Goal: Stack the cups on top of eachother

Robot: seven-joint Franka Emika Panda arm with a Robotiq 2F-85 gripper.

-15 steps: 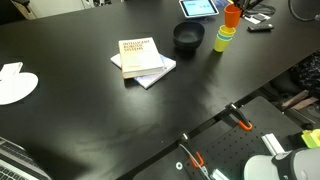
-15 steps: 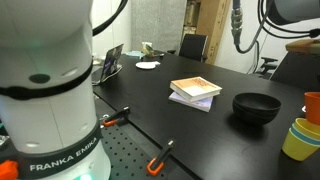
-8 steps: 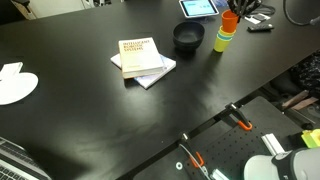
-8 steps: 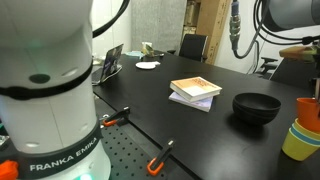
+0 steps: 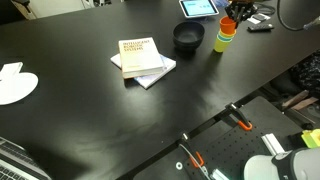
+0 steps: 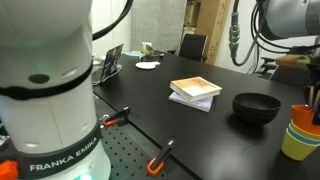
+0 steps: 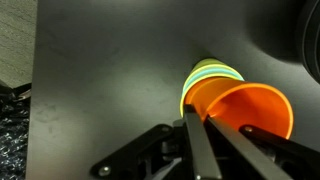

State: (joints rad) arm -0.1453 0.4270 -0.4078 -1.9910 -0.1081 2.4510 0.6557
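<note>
One orange cup [image 7: 258, 112] (in claw [image 7: 198, 126]) over stack [image 7: 207, 72].

Orange cup [image 7: 252, 112], green cup [image 5: 226, 34] and yellow cup [image 6: 296, 144] stand out against the black bowl [image 6: 256, 106] and black table [image 5: 80, 120].

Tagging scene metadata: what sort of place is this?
Probably an office or lab meeting room: a long black table with books and what looks like a tablet, an office chair behind it, and a perforated mounting plate at the robot's base.
</note>
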